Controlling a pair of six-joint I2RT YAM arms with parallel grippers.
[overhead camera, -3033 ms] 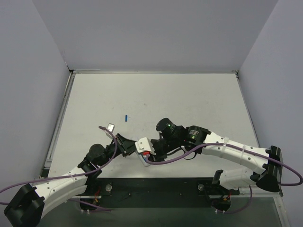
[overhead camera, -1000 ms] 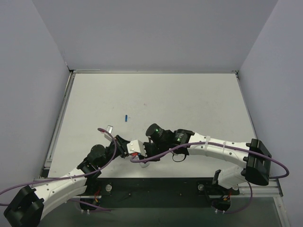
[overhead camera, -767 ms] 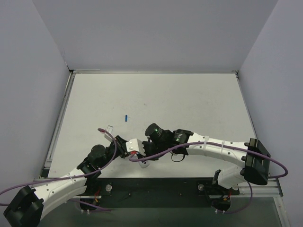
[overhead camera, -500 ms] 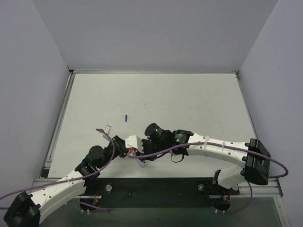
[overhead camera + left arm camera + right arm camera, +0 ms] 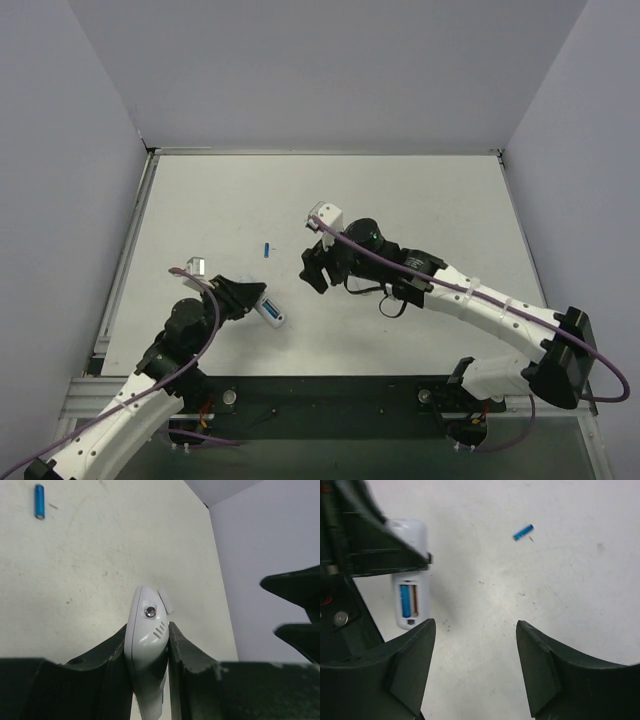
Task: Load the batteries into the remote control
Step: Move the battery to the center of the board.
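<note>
left gripper (image 5: 148, 630): pinching remote (image 5: 410, 597) by desk (image 5: 420, 200) near edge, open back up for loading
cell (image 5: 405, 601): one seated, second slot (image 5: 415, 606) empty
right gripper (image 5: 474, 630): spread, empty
battery (image 5: 523, 532): loose mid-desk, likely next pick

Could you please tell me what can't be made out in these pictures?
Remote control: front face, turned away or clamped in every view.
Its middle: right wrist view, behind a finger of the left claw.
Second slot: polarity marks too small, right wrist view.
Loose battery: positive end too small to tell, all views.
</note>
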